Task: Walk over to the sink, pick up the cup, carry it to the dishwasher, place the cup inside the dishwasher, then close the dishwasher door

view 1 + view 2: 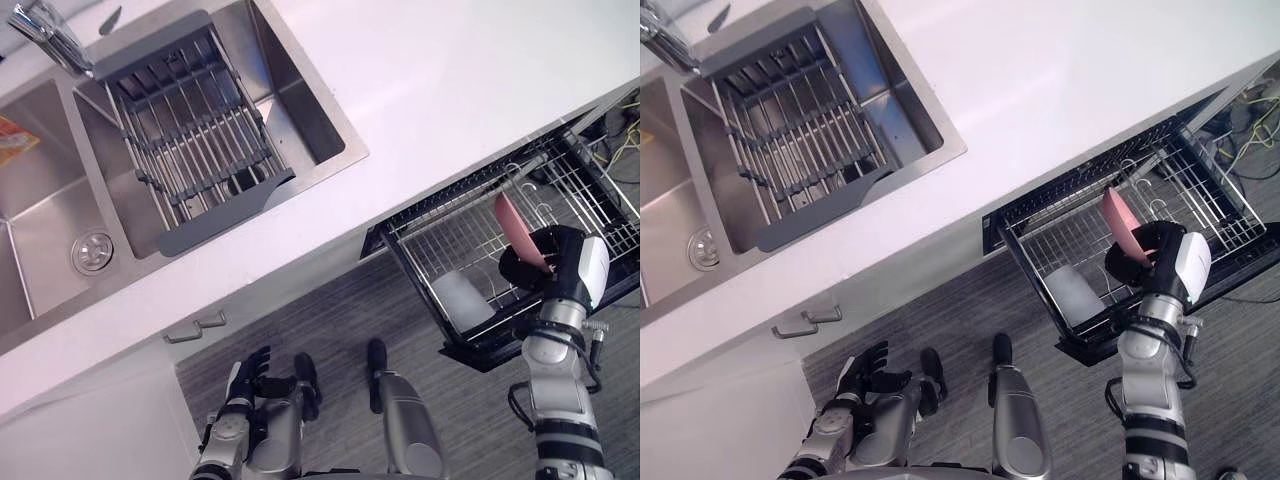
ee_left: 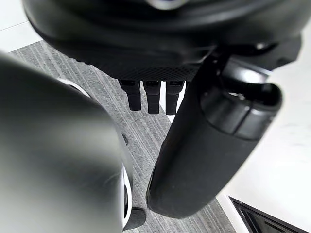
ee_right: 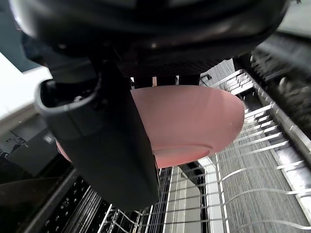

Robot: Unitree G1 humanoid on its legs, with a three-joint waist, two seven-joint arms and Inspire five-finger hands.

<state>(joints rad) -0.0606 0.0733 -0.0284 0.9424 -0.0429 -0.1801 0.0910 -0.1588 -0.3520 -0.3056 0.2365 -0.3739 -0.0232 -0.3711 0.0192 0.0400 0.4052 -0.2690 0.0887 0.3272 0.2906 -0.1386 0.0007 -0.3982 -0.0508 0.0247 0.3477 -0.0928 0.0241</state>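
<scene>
Below white counter, over dishwasher rack, right hand pinches pink bowl; left hand loose above grey floor

A smooth, pink, shallow, bowl-shaped cup is held in the dark right hand, pinched between thumb and fingers. It is tipped steeply onto its edge, so that it is seen almost edge-on from the head, and its round foot is turned outward. It is held just above the wire basket of the black dishwasher, which is drawn out open from under the white bench. The stainless-steel double sink is set into that bench, well apart from the cup.
</scene>
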